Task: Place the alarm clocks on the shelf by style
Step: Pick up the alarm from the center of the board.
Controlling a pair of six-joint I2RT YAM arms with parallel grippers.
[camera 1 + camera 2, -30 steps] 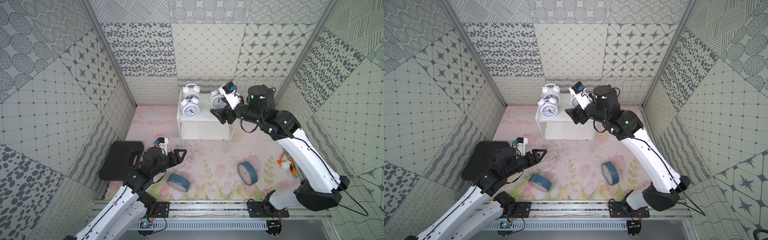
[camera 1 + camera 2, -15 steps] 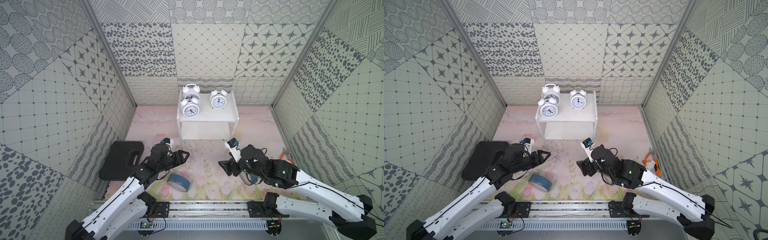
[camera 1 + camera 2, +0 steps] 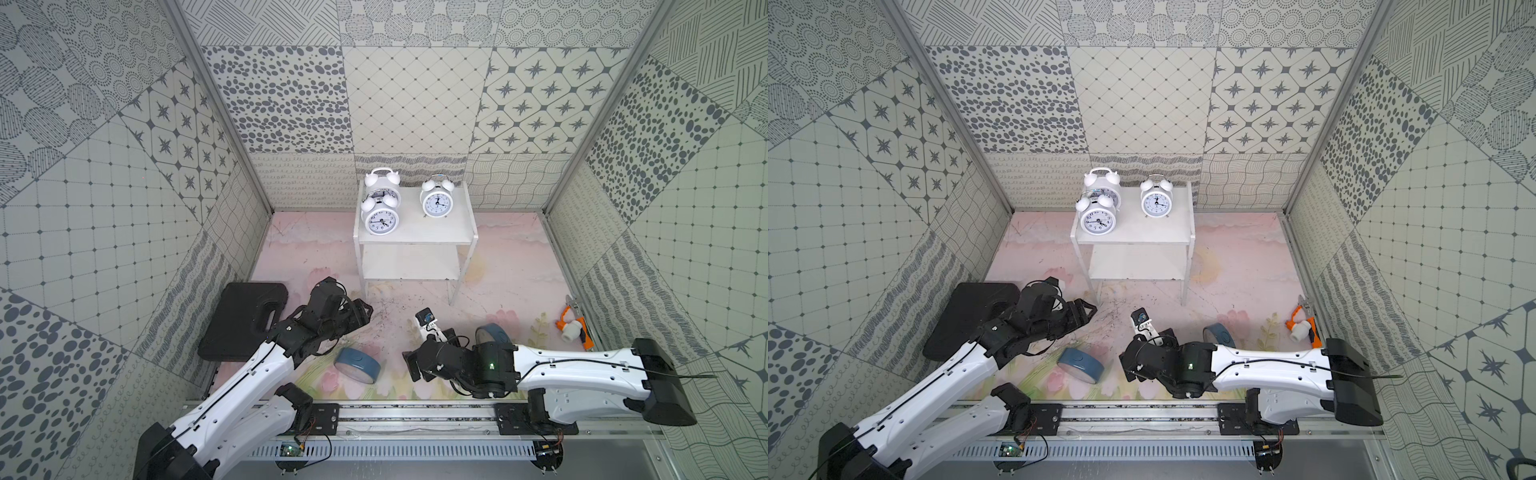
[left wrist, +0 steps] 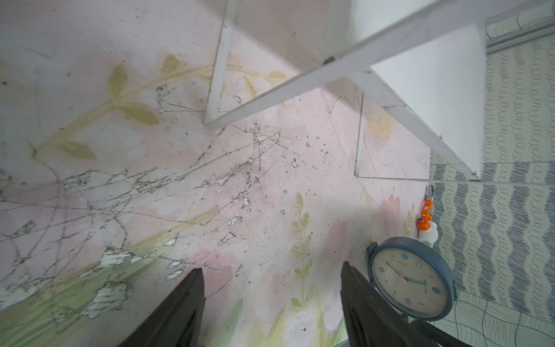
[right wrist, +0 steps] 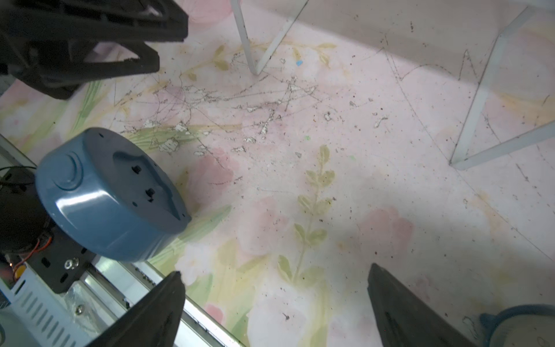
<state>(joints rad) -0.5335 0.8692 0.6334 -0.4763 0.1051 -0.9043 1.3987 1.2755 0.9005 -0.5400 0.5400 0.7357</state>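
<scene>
The white shelf (image 3: 415, 232) stands at the back of the counter (image 3: 498, 257), its lower board bare and the three white twin-bell clocks (image 3: 380, 218) upright on its top board. The two blue clocks sit on the counter in front, the face-down clock (image 3: 357, 365) off to the left of the right claw (image 5: 274, 270) and the on-edge clock (image 3: 492, 331) beside the right arm (image 3: 582, 365). That claw gapes wide and the left claw (image 4: 271, 267) hangs partly open, both empty; the right claw should straddle the face-down clock's round case squarely before closing, then set it on the lower board.
</scene>
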